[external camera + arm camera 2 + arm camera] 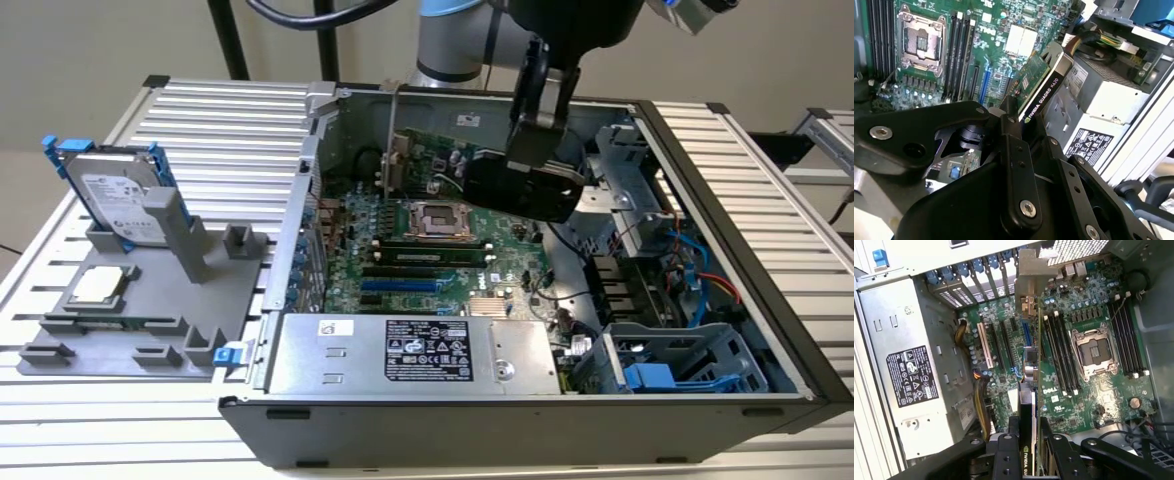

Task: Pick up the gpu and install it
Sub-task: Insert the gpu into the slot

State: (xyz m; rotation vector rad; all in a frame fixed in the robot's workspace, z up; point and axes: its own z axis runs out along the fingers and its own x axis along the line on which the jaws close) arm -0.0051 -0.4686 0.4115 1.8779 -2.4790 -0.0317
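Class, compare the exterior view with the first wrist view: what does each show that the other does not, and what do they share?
Exterior view's extras: the hard drive standing in a grey holder, the CPU chip lying on that holder, and the arm. First wrist view's extras: yellow cables beside the power supply. Shared: the gripper shut on the gpu over the motherboard, the empty CPU socket, and the power supply.
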